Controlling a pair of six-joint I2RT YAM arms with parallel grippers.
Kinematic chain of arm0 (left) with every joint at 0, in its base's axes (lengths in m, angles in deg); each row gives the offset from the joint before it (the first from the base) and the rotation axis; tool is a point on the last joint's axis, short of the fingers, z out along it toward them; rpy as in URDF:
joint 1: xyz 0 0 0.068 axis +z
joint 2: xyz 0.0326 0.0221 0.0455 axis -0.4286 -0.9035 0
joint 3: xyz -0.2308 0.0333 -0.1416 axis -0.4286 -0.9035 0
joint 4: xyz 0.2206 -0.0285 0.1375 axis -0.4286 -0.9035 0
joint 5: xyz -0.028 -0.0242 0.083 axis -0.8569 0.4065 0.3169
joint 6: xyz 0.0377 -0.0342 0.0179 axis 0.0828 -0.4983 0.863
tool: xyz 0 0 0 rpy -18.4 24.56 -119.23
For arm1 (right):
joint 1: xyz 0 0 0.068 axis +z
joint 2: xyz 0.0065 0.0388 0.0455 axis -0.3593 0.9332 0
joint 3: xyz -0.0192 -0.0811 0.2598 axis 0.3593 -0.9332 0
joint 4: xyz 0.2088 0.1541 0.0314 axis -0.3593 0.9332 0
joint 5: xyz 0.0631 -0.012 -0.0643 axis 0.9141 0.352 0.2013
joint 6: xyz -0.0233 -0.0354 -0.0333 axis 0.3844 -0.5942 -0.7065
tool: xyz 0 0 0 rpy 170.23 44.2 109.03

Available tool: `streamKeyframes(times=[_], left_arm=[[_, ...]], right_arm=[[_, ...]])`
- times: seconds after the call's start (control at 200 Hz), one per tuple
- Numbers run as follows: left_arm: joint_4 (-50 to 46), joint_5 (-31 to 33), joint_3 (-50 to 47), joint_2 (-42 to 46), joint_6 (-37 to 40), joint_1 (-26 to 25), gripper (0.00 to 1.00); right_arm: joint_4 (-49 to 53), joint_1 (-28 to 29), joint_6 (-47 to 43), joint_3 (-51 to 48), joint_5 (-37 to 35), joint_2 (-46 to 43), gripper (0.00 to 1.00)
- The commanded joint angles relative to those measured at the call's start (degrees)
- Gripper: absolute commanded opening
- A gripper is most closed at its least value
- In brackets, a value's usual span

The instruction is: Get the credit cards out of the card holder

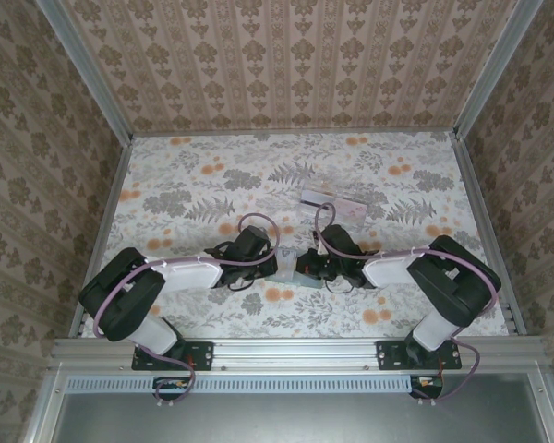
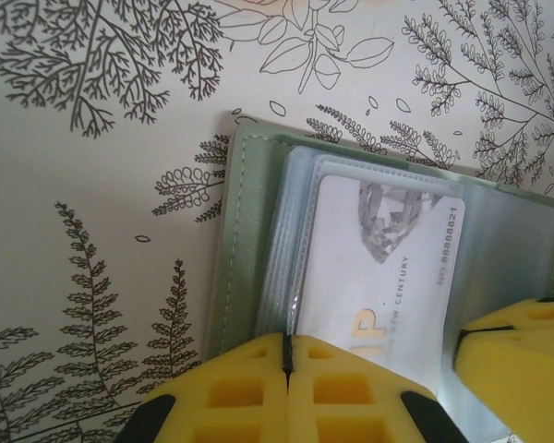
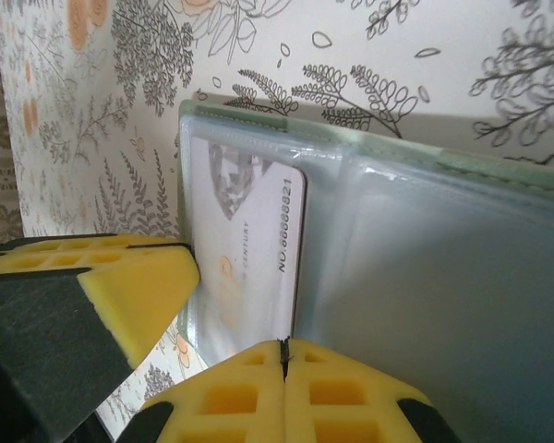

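The left gripper pinches the sleeve edge of the card holder — the right gripper clamps the holder's edge below the credit card.

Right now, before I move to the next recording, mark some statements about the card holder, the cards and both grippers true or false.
1. The card holder lies open on the table. True.
2. A numbered card sits inside the holder. True.
3. The left gripper is wide open. False: its fingers are pressed together at the holder's edge.
4. No card lies outside the holder. False: a pale card lies on the table beyond it.
5. The right gripper is shut at the holder's edge. True.
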Motion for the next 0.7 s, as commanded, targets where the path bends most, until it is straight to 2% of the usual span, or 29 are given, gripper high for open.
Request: streamKeyframes(times=[0.0, 0.13, 0.34, 0.44, 0.695], left_arm=[[-7.28, -0.39, -1.79, -1.18, 1.06, -0.31, 0.01], [-7.26, -0.6, -1.73, -1.07, 1.12, -0.18, 0.01], [-7.84, -1.78, -0.51, 0.75, 2.76, -0.26, 0.15], [-9.26, -1.55, 0.76, 2.81, 3.81, -0.31, 0.21], [-10.71, -1.53, 2.85, 4.87, 6.37, -0.55, 0.27]], right_arm=[[-1.06, -0.95, -0.99, -1.5, 0.44, -2.48, 0.0], [-1.02, -1.49, -1.14, -2.38, 0.58, -3.17, 0.0], [0.96, -1.33, -2.5, -1.13, 1.04, -1.99, 0.0], [2.13, -1.24, -3.37, -0.43, 0.72, -1.7, 0.03], [5.14, -0.9, -5.38, 0.94, -0.07, -1.96, 0.08]])
